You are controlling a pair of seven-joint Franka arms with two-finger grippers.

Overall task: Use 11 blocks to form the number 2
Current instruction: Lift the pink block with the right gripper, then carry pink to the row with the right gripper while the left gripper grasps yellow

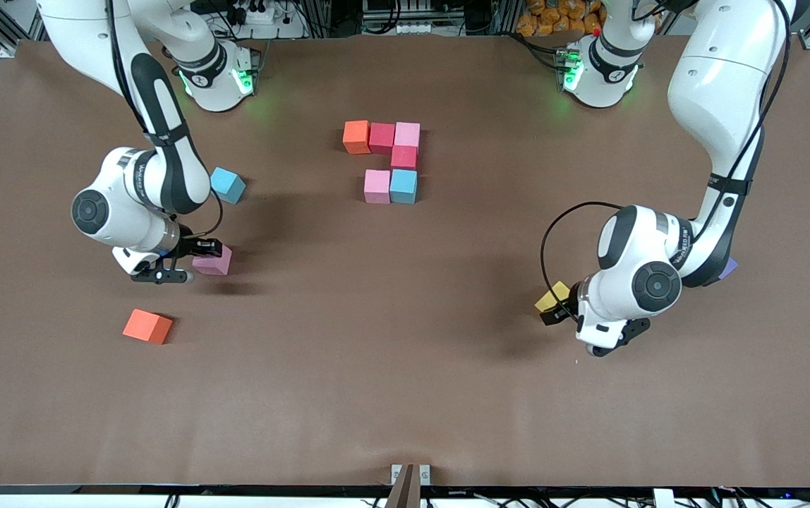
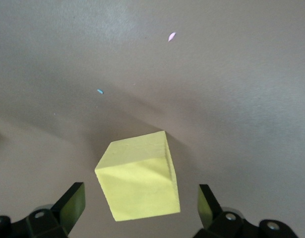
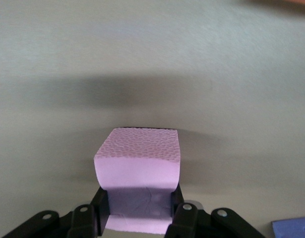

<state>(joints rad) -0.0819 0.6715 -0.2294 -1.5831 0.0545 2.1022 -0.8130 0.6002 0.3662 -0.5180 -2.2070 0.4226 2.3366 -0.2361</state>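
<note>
Brown table (image 1: 405,395), with the number 2 (image 1: 385,161) only partly built near the bases — six blocks touching so far. My right gripper (image 3: 137,218) is clamped on a pink cube (image 3: 138,173) toward the right arm's end. My left gripper (image 2: 140,208) hangs wide open around a yellow cube (image 2: 140,181) — not touching.

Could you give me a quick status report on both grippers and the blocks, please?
Right gripper shut on pink block. Left gripper open, straddling yellow block. Six blocks joined mid-table. Nothing in the way.
</note>
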